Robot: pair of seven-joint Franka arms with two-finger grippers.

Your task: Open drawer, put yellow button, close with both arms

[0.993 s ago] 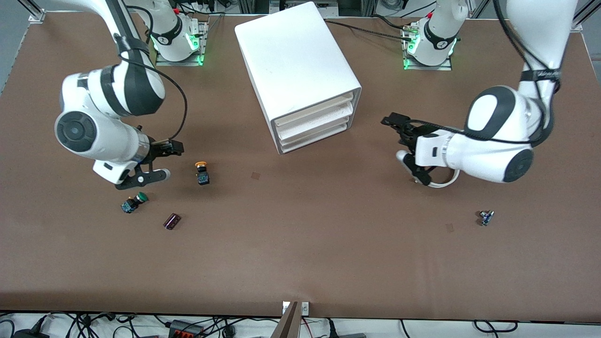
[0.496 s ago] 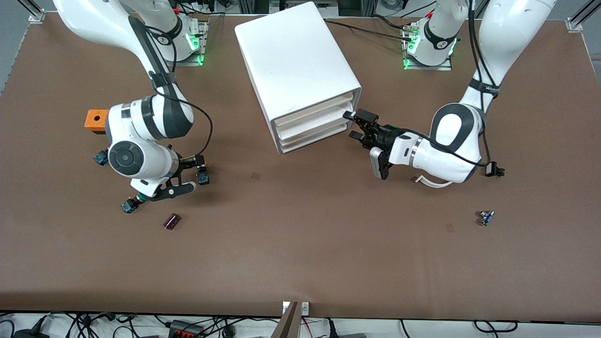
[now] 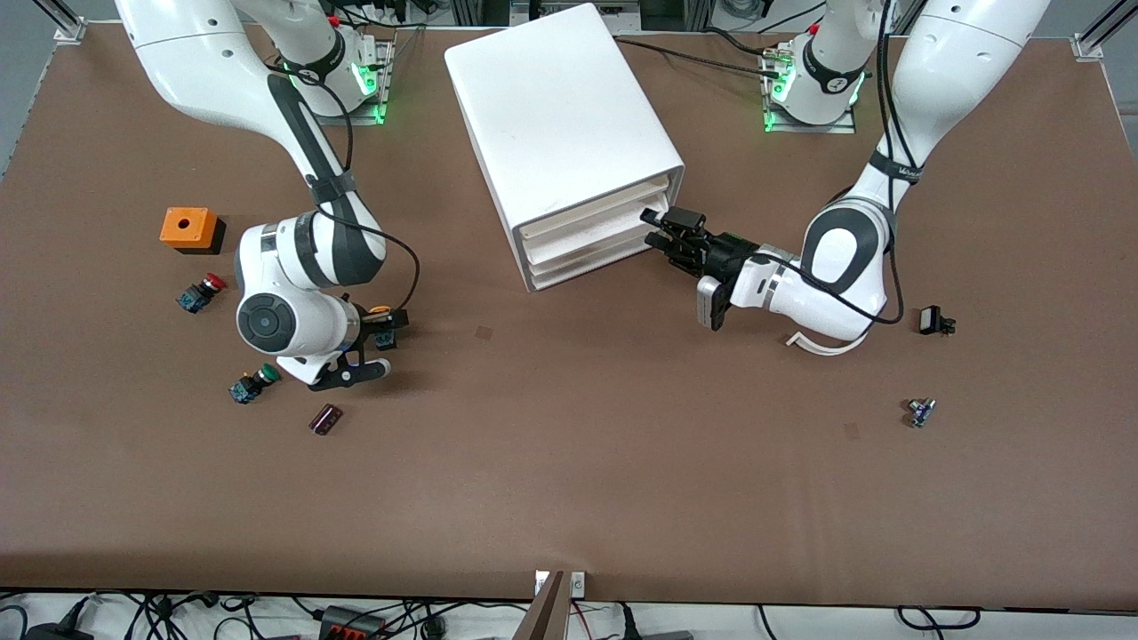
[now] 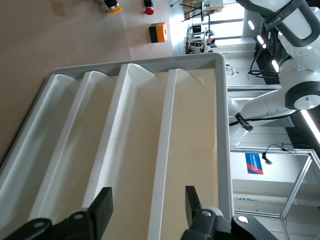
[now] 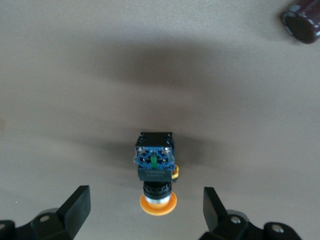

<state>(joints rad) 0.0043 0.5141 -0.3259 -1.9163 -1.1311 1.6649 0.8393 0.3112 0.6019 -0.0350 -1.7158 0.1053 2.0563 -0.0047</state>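
Claws: right claw (image 5: 145,210) stands wide around the yellow button (image 5: 156,172); left claw (image 4: 147,210) stands spread at the drawer cabinet (image 3: 569,133) front.

Table (image 3: 569,498) is seen from a high front camera facing both bases. Drawer unit (image 4: 150,145) is viewed close up by the left wrist camera; yellow button (image 5: 156,172) is viewed straight down by the right; both appear in the front view.
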